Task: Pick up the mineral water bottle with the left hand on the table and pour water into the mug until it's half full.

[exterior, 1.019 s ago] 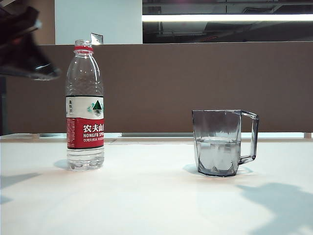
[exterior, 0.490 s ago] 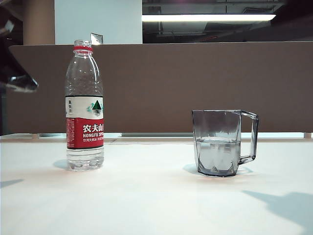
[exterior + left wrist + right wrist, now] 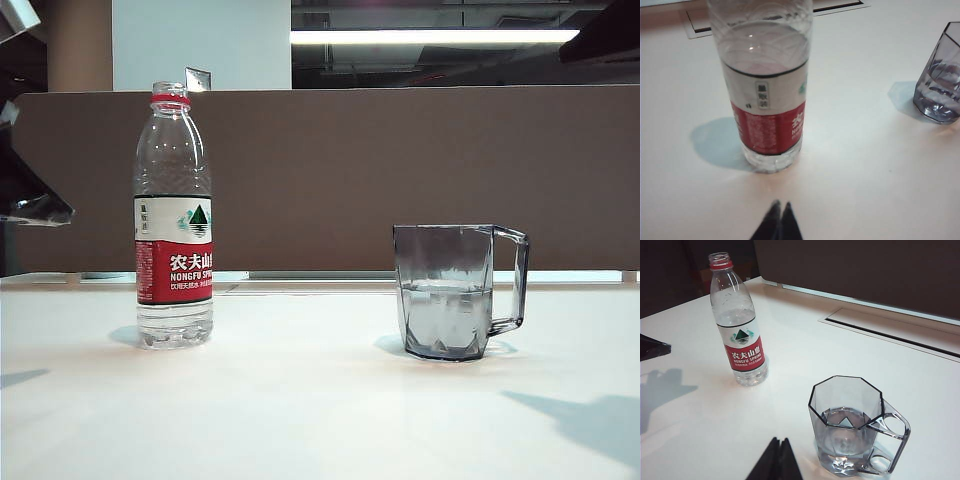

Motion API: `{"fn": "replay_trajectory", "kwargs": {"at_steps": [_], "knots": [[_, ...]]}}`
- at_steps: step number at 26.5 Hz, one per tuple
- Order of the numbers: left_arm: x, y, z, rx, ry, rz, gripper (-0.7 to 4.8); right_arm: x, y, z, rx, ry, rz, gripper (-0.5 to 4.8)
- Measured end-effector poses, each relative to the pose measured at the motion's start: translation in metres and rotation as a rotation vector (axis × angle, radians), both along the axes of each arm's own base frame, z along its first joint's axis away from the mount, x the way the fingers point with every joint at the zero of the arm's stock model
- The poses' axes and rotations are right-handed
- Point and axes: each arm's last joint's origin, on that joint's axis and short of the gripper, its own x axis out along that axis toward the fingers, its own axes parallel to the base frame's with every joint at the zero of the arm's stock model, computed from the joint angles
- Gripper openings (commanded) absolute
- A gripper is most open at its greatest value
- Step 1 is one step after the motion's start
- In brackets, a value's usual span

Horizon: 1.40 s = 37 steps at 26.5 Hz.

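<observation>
The mineral water bottle [image 3: 173,215] stands upright on the white table [image 3: 300,410] at the left, clear and ribbed, with a red neck ring and a red-and-white label. Nothing holds it. The smoky grey mug [image 3: 448,292] stands to the right, handle pointing right, with water up to about half its height. In the left wrist view my left gripper [image 3: 780,206] is shut and empty, a short way back from the bottle [image 3: 765,90]. The right gripper [image 3: 779,442] is shut and empty too, well above the mug's height. Only a part of the left hand [image 3: 25,195] shows at the exterior view's left edge.
A brown partition [image 3: 400,170] runs along the table's far edge. A recessed cable slot [image 3: 890,330] lies in the tabletop behind the mug. A dark part of the right arm [image 3: 610,35] shows at the top right corner.
The left arm has pulled back from beside the bottle's neck to the left edge. The right arm's shadow on the table has shrunk toward the right. Bottle and mug have not moved.
</observation>
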Motion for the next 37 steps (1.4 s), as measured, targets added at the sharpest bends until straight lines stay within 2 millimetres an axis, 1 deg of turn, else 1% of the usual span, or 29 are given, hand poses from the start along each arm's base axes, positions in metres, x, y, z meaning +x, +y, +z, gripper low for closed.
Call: {"fn": "replay_trajectory", "kwargs": {"at_steps": [2, 6, 11, 20, 23, 26, 28, 30, 37], "knots": [[0.0, 0.0, -0.002, -0.019, -0.005, 0.005, -0.06, 0.0, 0.0, 0.0, 0.0, 0.0, 0.0, -0.01], [0.0, 0.0, 0.001, -0.044, -0.028, 0.01, -0.06, 0.0, 0.0, 0.0, 0.0, 0.0, 0.0, -0.01], [-0.004, 0.004, 0.011, -0.082, -0.108, 0.024, -0.06, 0.0, 0.0, 0.0, 0.0, 0.0, 0.0, -0.01], [-0.012, 0.025, 0.028, -0.123, -0.256, 0.141, -0.06, 0.0, 0.0, 0.0, 0.0, 0.0, 0.0, -0.01], [-0.017, 0.036, 0.032, -0.109, -0.3, 0.216, -0.06, 0.0, 0.0, 0.0, 0.0, 0.0, 0.0, -0.01], [-0.02, 0.043, 0.031, -0.102, -0.305, 0.268, -0.06, 0.0, 0.0, 0.0, 0.0, 0.0, 0.0, -0.01], [-0.025, 0.049, 0.024, -0.097, -0.316, 0.314, -0.06, 0.0, 0.0, 0.0, 0.0, 0.0, 0.0, -0.01], [-0.028, 0.053, 0.023, -0.098, -0.341, 0.341, -0.06, 0.0, 0.0, 0.0, 0.0, 0.0, 0.0, -0.01], [-0.035, 0.06, 0.014, -0.097, -0.394, 0.407, -0.06, 0.0, 0.0, 0.0, 0.0, 0.0, 0.0, -0.01]]}}
